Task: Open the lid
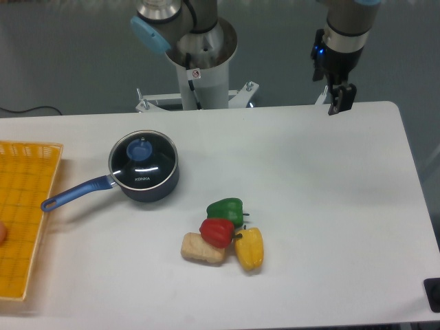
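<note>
- We see the gripper (341, 100) hanging at the far right edge of the table, its dark fingers pointing down; from this angle we cannot tell how far the jaws are parted, and nothing shows between them.
- We find it well apart from everything on the table (323, 206), with bare white surface below and in front of it.
- The arm above it carries a small blue light on its wrist, and the arm's base (199, 65) stands behind the far table edge, left of the gripper.
- We see the lid (143, 159) sitting flat on the saucepan (155, 187) at the left middle of the table, its blue knob (139, 148) upright in the centre.
- The saucepan's long blue handle (75, 193) points left and toward us, ending just beside a yellow basket (27, 213) at the left edge.
- Near the table's middle, closer to us, we see a green pepper (227, 208), a red pepper (217, 232), a yellow pepper (250, 249) and a beige bread-like piece (201, 249) huddled together, touching.
</note>
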Action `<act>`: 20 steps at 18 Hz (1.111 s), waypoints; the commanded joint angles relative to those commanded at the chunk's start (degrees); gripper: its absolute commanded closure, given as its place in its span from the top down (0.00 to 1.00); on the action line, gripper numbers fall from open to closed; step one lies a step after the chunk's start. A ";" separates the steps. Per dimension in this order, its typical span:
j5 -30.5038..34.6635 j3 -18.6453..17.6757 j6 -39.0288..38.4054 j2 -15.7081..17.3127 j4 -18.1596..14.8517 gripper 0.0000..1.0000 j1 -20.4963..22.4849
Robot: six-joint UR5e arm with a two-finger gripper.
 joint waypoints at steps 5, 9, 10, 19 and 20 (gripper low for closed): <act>0.26 0.00 -0.44 0.00 -0.09 1.00 -0.88; -0.17 -0.79 -4.12 0.00 -0.18 1.00 -1.23; -0.26 -2.01 -5.00 0.17 0.00 1.00 -1.23; -0.35 -3.60 -12.21 0.18 0.00 1.00 -3.42; -0.35 -3.60 -13.52 0.26 -0.09 1.00 -3.69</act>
